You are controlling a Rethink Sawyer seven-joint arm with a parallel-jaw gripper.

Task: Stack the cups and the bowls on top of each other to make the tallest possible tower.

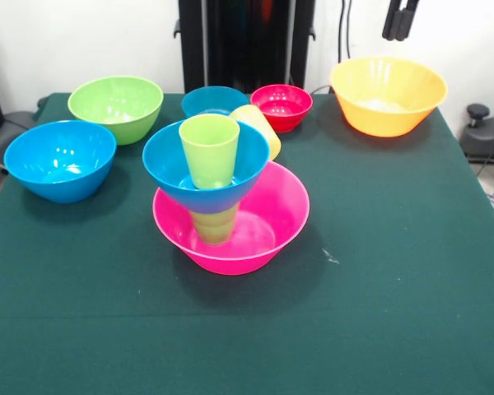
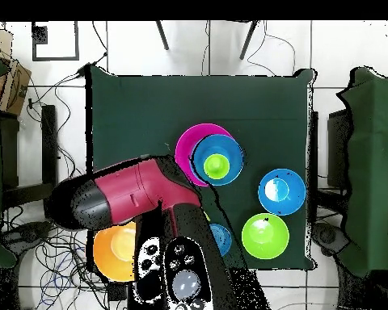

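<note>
A dark green cloth-covered counter stands before a white wall, with cables trailing on the pale tiled floor around it in the overhead view. Nearest the camera in the front view sits the tower: a wide glossy pink plastic bowl as base, a translucent lime-green tapered cup standing inside it, a medium blue plastic bowl resting on that cup and leaning a little, and a second lime-green plastic cup standing upright in the blue bowl. From overhead the tower shows as pink, blue and green rings, the blue bowl set off-centre over the pink one. Farther back and to the left, a second medium blue bowl sits alone on the cloth, with a glossy medium green bowl just beyond it. Behind the tower a yellow-orange translucent cup lies tilted, close to a small blue bowl and a small red bowl. At the far right stands a large orange bowl, well apart from the rest. The red and black arm crosses the overhead view above the orange bowl, and the dark hand hangs at the top edge over that bowl, holding nothing; it is fully closed.
</note>
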